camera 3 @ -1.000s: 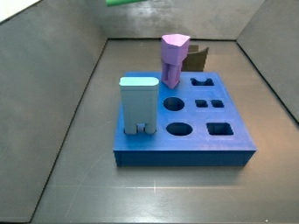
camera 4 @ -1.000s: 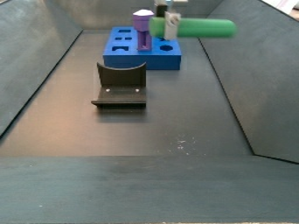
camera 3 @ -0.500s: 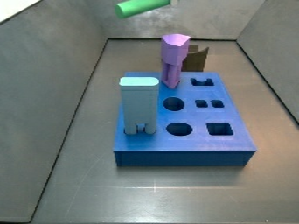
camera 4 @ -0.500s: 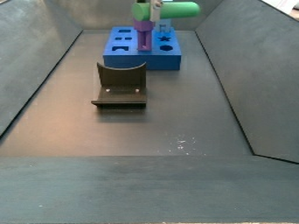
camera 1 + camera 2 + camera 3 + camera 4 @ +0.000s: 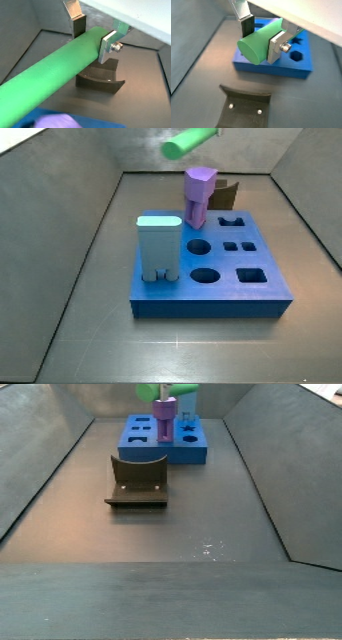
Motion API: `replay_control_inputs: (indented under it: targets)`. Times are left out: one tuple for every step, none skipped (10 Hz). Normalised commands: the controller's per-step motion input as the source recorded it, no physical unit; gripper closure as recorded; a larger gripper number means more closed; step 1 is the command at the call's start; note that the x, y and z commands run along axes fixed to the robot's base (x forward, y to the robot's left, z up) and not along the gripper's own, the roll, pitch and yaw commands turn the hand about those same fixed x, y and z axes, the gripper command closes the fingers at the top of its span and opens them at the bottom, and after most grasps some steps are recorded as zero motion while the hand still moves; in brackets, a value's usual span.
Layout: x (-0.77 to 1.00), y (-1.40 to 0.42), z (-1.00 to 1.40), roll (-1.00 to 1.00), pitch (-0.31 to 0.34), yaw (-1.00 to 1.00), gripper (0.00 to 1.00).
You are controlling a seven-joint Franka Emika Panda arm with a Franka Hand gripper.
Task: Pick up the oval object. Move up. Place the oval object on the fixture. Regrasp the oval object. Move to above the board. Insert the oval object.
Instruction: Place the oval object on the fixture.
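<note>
Wrist views: gripper (image 5: 93, 34) clamped across the oval object (image 5: 53, 74), silver fingers (image 5: 276, 45) pinching it near one end, rod lying horizontal. Fixture (image 5: 244, 101) sits empty on the floor, board (image 5: 301, 65) beyond it.

Side views: oval object (image 5: 191, 142) carried high over the back of the board (image 5: 214, 293), close above the purple peg (image 5: 199, 194); light blue peg (image 5: 158, 248) stands in front. Gripper itself is out of frame.

Risk: rod is horizontal and near the purple peg (image 5: 164, 417). Descend without reorienting and it clips the peg or jams on the hole rim.
</note>
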Motion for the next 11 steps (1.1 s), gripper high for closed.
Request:
replay_control_inputs:
  targets:
    - [0.32,1.00,-0.14,-0.85,0.146,1.00,1.00]
    - [0.29,1.00,-0.11,-0.90,0.167,1.00,1.00]
    - [0.27,1.00,-0.10,-0.94,0.191,1.00,1.00]
    - [0.19,0.91,-0.08,-1.00,0.267,0.96,1.00]
    - [0.09,0.66,-0.04,-1.00,0.354,0.81,1.00]
    - [0.07,0.48,-0.01,-1.00,0.420,0.68,1.00]
    - [0.09,0.32,-0.02,-1.00,0.481,0.55,1.00]
    - [0.10,0.16,-0.03,-0.96,0.523,0.39,1.00]
    - [0.10,0.06,-0.02,-0.74,0.481,0.16,1.00]
    - [0.09,0.06,-0.01,-0.56,0.428,0.04,1.00]
    - [0.09,0.06,-0.01,-0.40,0.366,-0.06,1.00]
